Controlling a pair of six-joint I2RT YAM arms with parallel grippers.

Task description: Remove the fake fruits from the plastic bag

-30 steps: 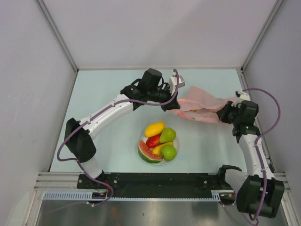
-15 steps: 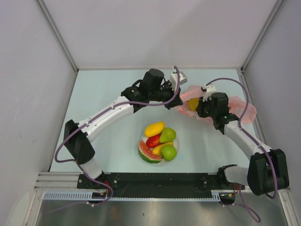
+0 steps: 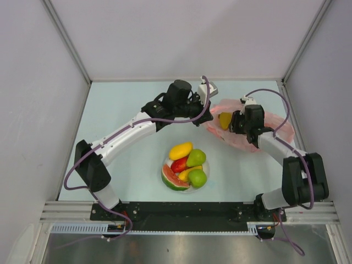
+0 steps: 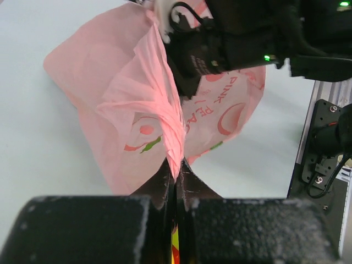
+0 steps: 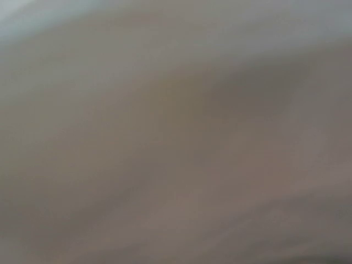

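So, the fruit pile [image 3: 186, 165] hasn't budged, my left claw [image 4: 175, 168] still pinches a twist of the pink bag [image 4: 126, 99] back right, and a yellow fruit [image 3: 225, 120] now sits at my right claw [image 3: 231, 122], which swung in over the bag; can't tell if it's gripping.

The top camera looks down from above the near edge over the whole table [image 3: 121, 110], sharing the pink bag [image 4: 93, 71] with the close-up left wrist camera; the right wrist view is only blur.
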